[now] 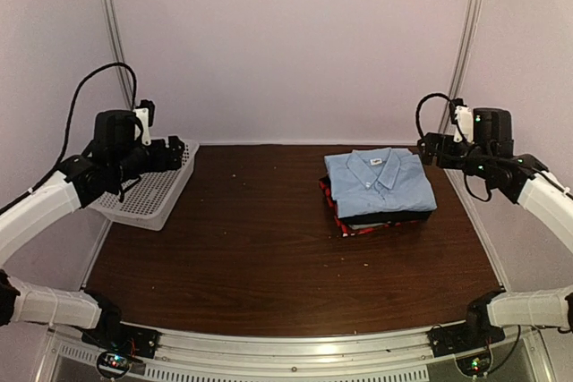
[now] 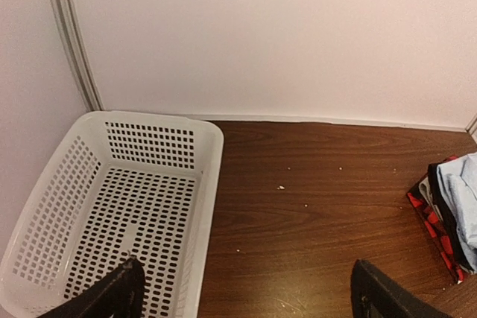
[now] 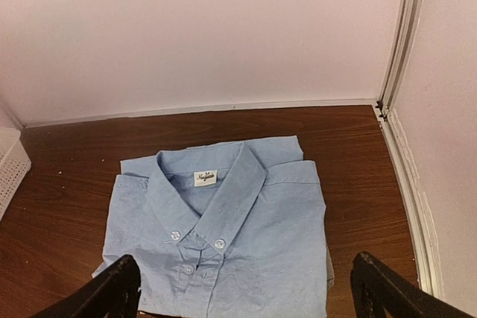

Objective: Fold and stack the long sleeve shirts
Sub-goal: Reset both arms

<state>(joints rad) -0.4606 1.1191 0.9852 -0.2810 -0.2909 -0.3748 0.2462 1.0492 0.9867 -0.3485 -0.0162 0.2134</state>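
At the far left, the left pincer (image 1: 172, 153) hangs above the white mesh basket (image 1: 148, 196), its fingers spread wide with nothing between them. Right of the middle of the brown desk (image 1: 242, 248), the light blue shirt (image 1: 380, 181) lies folded with its collar toward the back wall, topping a stack where the edges of a black shirt (image 1: 394, 217) and a red-plaid shirt (image 1: 345, 224) peep out beneath. At the far right, the right pincer (image 1: 431, 148) hovers near the stack's back corner, likewise wide open and empty.
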